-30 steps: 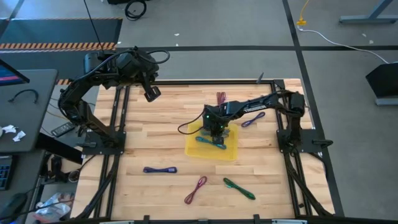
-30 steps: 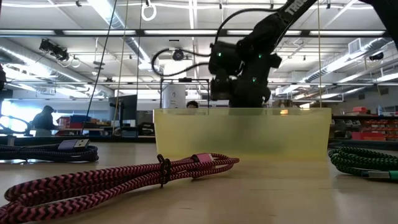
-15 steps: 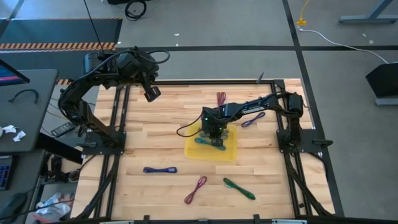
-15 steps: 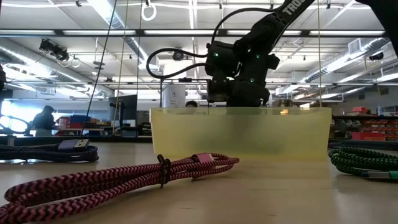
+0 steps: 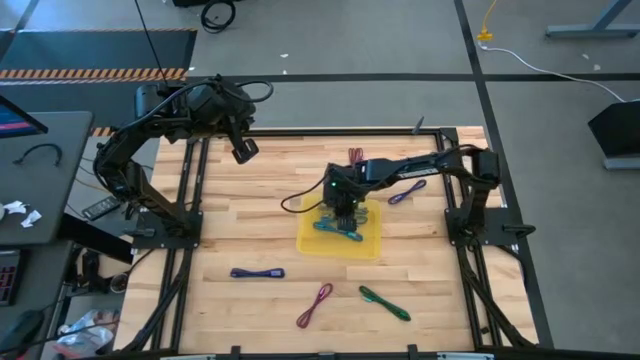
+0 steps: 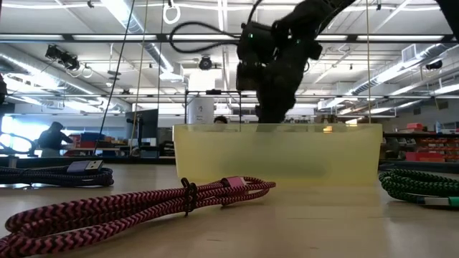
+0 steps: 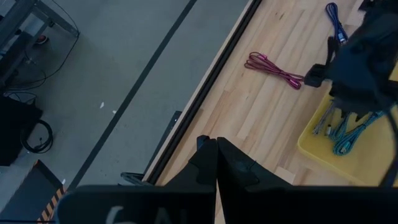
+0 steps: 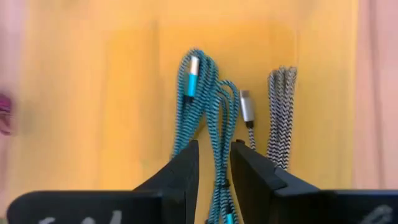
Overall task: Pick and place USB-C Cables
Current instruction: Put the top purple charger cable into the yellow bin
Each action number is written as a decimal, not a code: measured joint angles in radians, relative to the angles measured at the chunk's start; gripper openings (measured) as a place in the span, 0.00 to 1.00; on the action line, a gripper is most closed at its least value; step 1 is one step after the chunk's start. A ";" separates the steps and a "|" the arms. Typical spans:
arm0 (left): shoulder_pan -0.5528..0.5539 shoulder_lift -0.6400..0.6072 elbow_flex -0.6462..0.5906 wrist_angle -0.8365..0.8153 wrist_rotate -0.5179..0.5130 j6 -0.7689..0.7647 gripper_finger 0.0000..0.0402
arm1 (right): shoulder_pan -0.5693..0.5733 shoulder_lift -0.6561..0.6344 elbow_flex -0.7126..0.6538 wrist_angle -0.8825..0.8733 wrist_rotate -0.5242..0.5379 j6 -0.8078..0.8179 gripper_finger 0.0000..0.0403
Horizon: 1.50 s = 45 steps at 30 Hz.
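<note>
The right gripper (image 5: 342, 208) hangs over the yellow tray (image 5: 366, 243), its fingers parted astride the teal cable (image 8: 208, 118), which lies loose there beside a grey cable (image 8: 280, 112), seemingly just dropped off, while the left gripper (image 5: 243, 149) waits clenched by the table's far edge.

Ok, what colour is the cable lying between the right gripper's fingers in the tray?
Teal, with a braided weave; the right wrist view shows it best.
</note>
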State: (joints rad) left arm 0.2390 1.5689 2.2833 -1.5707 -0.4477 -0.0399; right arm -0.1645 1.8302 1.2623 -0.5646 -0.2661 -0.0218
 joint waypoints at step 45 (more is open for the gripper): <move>0.000 0.002 0.000 0.003 0.001 -0.094 0.01 | -0.279 -0.465 -0.434 -0.338 0.069 -0.203 0.41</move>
State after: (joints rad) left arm 0.2388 1.5707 2.2833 -1.5681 -0.4470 -0.1337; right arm -0.4434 1.3653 0.8284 -0.9026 -0.1969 -0.2248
